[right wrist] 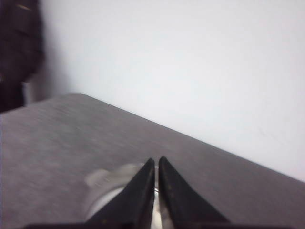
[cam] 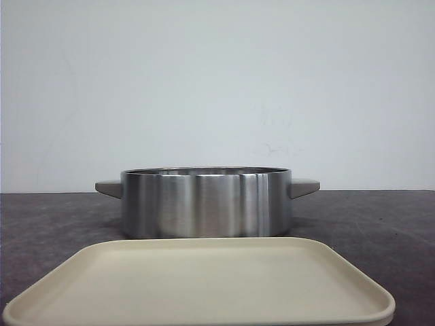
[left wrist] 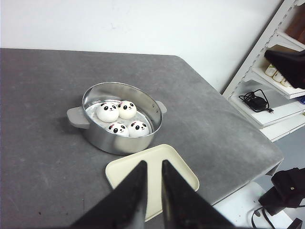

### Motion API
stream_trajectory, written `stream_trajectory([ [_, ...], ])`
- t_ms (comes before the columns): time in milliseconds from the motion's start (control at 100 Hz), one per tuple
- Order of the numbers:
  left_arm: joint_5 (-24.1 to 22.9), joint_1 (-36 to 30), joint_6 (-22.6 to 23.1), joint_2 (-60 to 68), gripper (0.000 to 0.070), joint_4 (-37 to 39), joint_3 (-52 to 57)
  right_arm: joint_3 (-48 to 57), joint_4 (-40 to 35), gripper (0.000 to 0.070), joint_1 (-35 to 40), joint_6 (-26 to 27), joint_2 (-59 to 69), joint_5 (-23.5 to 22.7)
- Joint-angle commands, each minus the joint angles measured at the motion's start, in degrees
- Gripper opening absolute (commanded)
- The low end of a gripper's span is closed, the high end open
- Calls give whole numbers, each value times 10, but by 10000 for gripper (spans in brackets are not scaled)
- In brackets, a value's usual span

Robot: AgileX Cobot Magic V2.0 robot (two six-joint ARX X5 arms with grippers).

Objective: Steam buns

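I see four buns [left wrist: 122, 119] inside the pot [left wrist: 116, 118]; my left pincer [left wrist: 151, 166] and right pincer [right wrist: 157, 162] hang nearly closed, empty, back from it.

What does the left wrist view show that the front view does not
Only the left wrist view shows the four panda buns inside the pot, the left end effector, nearly closed and empty, and shelving beside the table. Only the front view shows the pot's wall side-on, its inside hidden. Both show the steel pot, the cream tray before it, and the grey table.
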Motion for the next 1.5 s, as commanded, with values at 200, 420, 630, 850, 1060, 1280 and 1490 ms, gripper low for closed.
stream_trajectory([
  [200,0,-4,-3,1,15,-28,12,-254,202,6,-273,6,-128,-185],
  [420,0,-4,-3,1,15,-28,12,-463,251,6,-449,30,-252,-216],
  [630,0,-4,-3,1,15,-28,13,-553,228,6,-528,34,-366,-241],
  [850,0,-4,-3,1,15,-28,13,-553,133,6,-544,39,-387,-241],
  [1060,0,-4,-3,1,15,-28,13,-553,107,6,-543,38,-387,-259],
  [1280,0,-4,-3,1,15,-28,13,-553,110,6,-543,36,-387,-256],
  [1490,0,-4,-3,1,15,-28,13,-553,118,6,-544,36,-387,-256],
])
